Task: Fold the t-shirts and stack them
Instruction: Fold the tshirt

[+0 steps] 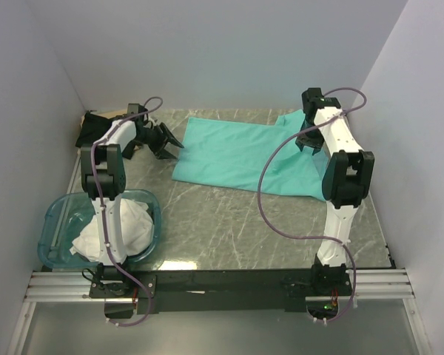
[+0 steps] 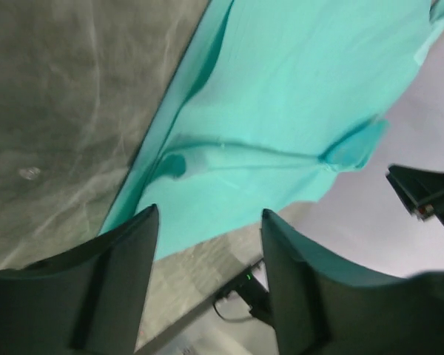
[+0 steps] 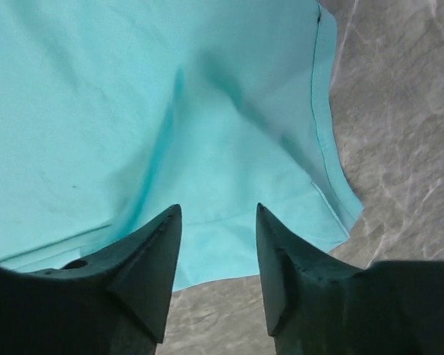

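A mint-teal t-shirt [image 1: 244, 155] lies spread flat across the far middle of the table; it also shows in the left wrist view [image 2: 281, 111] and the right wrist view [image 3: 133, 111]. My left gripper [image 1: 169, 146] is open and empty, just left of the shirt's left edge. My right gripper [image 1: 309, 143] is open and empty, above the shirt's right sleeve area. A black t-shirt [image 1: 92, 129] lies bunched at the far left corner behind the left arm. White t-shirts [image 1: 126, 225] lie in a translucent blue tub [image 1: 55, 222].
The blue tub stands at the near left beside the left arm's base. White walls enclose the table on the left, back and right. A black rail [image 1: 222, 281] runs along the near edge.
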Controlling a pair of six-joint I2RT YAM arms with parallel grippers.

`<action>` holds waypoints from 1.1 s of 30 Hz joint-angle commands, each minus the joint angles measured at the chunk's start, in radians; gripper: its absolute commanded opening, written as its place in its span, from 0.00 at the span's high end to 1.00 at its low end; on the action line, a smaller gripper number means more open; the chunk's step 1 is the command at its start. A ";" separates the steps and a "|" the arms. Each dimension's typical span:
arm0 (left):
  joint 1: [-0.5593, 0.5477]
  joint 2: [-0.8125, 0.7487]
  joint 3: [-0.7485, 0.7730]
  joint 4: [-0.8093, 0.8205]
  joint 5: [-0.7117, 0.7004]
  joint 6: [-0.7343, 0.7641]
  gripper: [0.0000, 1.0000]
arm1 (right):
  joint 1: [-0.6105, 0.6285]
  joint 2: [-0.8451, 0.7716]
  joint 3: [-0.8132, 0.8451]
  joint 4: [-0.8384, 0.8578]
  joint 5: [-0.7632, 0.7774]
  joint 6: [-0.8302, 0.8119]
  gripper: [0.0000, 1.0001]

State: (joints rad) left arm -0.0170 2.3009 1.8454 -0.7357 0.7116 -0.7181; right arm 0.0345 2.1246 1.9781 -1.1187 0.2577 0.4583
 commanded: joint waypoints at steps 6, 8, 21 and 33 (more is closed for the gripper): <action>-0.024 -0.147 0.052 0.025 -0.248 0.086 0.32 | -0.030 -0.188 -0.131 0.062 -0.083 -0.021 0.38; -0.058 -0.164 0.026 0.039 -0.264 0.100 0.32 | -0.061 -0.239 -0.267 0.114 -0.110 -0.023 0.38; -0.187 -0.110 -0.109 0.099 -0.147 0.100 0.34 | -0.172 -0.480 -0.765 0.329 -0.277 -0.006 0.40; -0.182 -0.121 -0.207 0.122 -0.207 0.170 0.34 | -0.203 -0.344 -0.759 0.421 -0.313 -0.032 0.41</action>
State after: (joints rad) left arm -0.1986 2.1876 1.6524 -0.6506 0.5243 -0.5838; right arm -0.1581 1.7432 1.1896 -0.7368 -0.0635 0.4496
